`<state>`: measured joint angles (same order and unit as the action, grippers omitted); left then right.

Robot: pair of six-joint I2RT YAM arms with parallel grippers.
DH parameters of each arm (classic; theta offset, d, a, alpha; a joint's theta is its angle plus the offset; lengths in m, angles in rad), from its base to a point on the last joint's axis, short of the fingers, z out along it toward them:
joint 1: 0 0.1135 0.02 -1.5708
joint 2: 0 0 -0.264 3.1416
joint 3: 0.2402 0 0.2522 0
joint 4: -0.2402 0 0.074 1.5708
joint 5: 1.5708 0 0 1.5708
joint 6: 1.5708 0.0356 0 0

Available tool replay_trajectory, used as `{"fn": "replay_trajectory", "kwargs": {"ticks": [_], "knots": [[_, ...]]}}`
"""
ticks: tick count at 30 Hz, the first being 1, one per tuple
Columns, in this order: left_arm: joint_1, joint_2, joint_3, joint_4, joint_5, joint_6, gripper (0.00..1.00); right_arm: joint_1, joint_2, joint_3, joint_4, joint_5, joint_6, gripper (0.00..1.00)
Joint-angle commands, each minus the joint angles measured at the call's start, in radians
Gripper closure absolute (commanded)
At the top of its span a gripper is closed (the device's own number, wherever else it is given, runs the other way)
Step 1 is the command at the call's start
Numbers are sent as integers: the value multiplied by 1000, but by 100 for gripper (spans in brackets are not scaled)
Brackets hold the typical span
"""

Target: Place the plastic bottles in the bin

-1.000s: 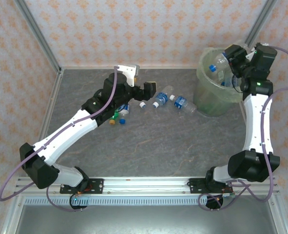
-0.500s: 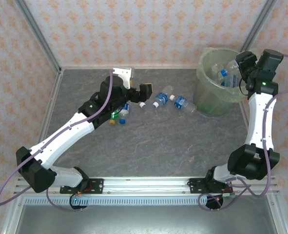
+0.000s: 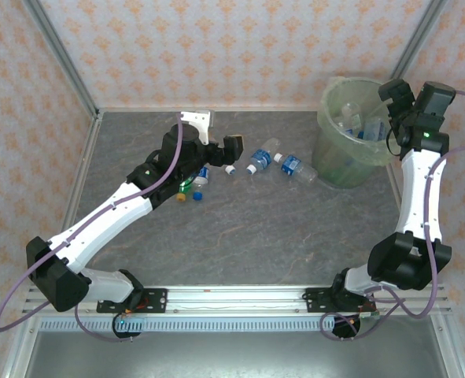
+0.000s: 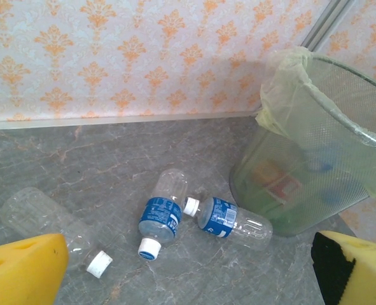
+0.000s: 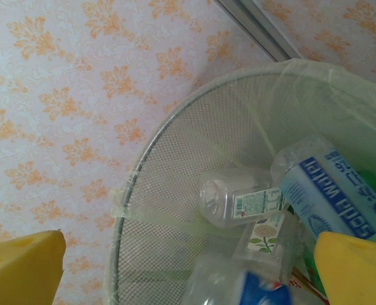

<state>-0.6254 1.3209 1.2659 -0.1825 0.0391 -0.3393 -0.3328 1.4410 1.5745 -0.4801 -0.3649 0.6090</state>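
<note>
Hovering over bin rim, right hand spread, empty; bottles inside below; left hand spread too.

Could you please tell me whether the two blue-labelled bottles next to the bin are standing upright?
No, both blue-labelled bottles lie on their sides on the table beside the bin.

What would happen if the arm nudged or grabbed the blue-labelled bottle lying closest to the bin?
The bottle lies on its side on the table and has a round body, so a nudge would probably set it rolling. It looks clear and empty, so it is likely very light for its size. Its thin, smooth plastic may dent under a squeeze and could slip.
</note>
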Motion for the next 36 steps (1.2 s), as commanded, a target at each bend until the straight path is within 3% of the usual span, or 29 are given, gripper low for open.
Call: {"fn": "replay_trajectory", "kwargs": {"ticks": [1, 7, 13, 24, 30, 36], "knots": [[12, -9, -11, 4, -51, 10, 1, -6, -16, 37, -18, 17, 2, 0], [38, 6, -52, 7, -82, -18, 1, 12, -50, 44, -21, -2, -1, 0], [86, 53, -76, -48, -67, -62, 3, 106, -50, 93, -48, 8, -48, 0], [168, 103, -201, -94, -55, -109, 23, 356, -5, 185, -91, 58, -118, 0], [293, 132, -234, -118, 7, -99, 34, 476, 40, 240, -112, 70, -147, 0], [338, 165, -259, -165, 0, -69, 39, 555, 81, 301, -134, 75, -165, 0]]}}
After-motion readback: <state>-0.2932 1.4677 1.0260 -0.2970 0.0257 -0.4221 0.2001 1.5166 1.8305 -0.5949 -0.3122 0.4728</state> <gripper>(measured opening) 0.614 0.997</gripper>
